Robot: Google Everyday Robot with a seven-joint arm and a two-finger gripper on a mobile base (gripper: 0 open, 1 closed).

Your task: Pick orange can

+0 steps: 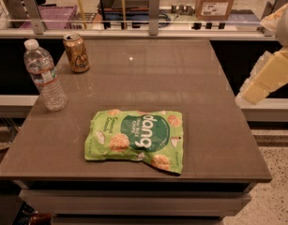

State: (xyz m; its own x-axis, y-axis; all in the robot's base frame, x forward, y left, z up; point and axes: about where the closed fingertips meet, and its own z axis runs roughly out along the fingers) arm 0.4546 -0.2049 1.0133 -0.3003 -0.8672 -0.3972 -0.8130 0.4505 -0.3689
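Observation:
The orange can stands upright at the far left of the brown table. It is orange-gold with a silver top and a pale design. My gripper shows as pale cream parts at the right edge of the view, beyond the table's right side. It is far to the right of the can and touches nothing.
A clear plastic water bottle stands in front and to the left of the can, near the table's left edge. A green snack bag lies flat at the front middle. A rail with posts runs behind the table.

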